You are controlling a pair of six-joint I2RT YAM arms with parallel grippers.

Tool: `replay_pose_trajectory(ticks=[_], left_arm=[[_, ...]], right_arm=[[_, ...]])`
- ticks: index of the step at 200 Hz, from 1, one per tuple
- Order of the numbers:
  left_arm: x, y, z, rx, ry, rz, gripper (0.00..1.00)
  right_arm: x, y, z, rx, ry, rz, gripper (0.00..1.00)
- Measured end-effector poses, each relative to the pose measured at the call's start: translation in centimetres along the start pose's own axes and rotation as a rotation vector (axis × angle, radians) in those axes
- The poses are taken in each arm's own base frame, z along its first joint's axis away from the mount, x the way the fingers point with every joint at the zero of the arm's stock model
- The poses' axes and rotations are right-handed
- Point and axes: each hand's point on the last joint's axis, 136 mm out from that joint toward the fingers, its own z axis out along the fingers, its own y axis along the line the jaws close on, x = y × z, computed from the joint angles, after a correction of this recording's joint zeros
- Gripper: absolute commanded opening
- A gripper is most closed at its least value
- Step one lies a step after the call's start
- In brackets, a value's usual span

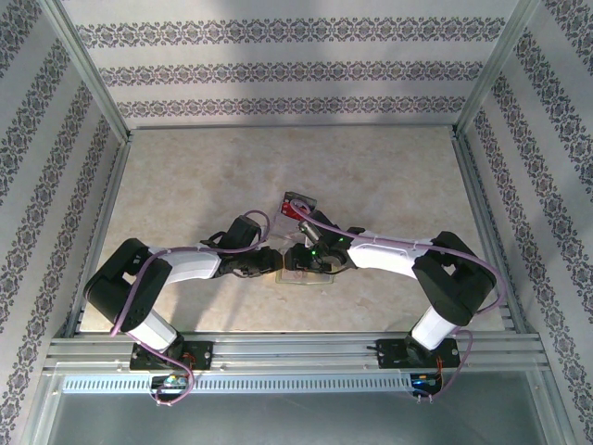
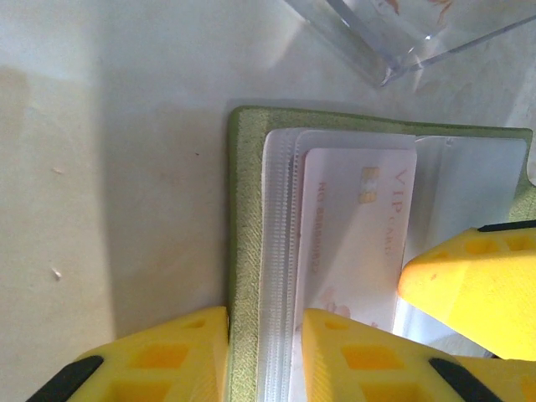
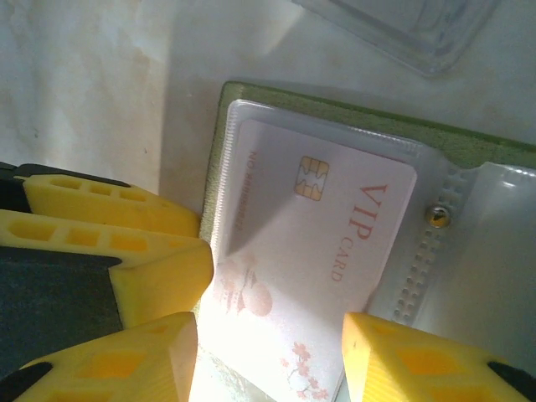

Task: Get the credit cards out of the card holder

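The card holder (image 1: 308, 277) lies open at mid-table, yellow-green outside (image 2: 244, 209) with clear sleeves inside (image 3: 469, 243). A white credit card (image 3: 310, 234) with a gold chip and red "VIP CARD" lettering sits in the top sleeve (image 2: 356, 226); its near end sticks out past the holder's edge. My left gripper (image 2: 264, 314) is part open around the holder's green edge and the sleeves, and its fingers (image 3: 126, 243) show at the left of the right wrist view. My right gripper (image 3: 268, 322) is part open over the card. One right finger (image 2: 469, 285) shows beside the card.
A small clear plastic box (image 1: 298, 206) with red and dark contents stands just behind the holder, close to both wrists (image 2: 402, 33) (image 3: 402, 25). Patterned walls and metal frame rails enclose the beige table (image 1: 185, 185). Both arms meet at the table's middle.
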Motion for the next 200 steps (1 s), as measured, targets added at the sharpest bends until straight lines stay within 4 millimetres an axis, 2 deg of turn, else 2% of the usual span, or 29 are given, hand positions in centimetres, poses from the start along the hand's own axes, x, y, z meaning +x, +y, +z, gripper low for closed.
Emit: replay_pose_trajectory(ticks=[50,76,104,137,157,200], left_arm=[[-0.4,-0.2,-1.2,-0.008,-0.046,0.011,0.35],[-1.1,-1.3,-2.5,0.015,-0.091,0.03,0.31],[-1.2,-2.1,-3.1,0.042,-0.102,0.052,0.23],[-0.7,-1.9,-2.1,0.049,-0.049,0.05,0.17],[-0.6,-1.7,-1.4,0.042,-0.026,0.044,0.14],[-0.5,-1.7,-0.8,0.055,-0.007,0.045,0.12]], right_arm=[[0.1,-0.4,-0.3,0.001,-0.004,0.004,0.48],[0.0,-0.7,-1.5,-0.013,-0.028,0.006,0.48],[-0.5,-1.0,-2.7,-0.043,-0.058,0.01,0.34],[-0.2,-1.8,-2.5,-0.061,-0.048,0.032,0.13],[0.0,-1.8,-2.2,-0.073,-0.037,0.038,0.08],[0.3,-2.4,-1.4,-0.06,-0.018,0.048,0.05]])
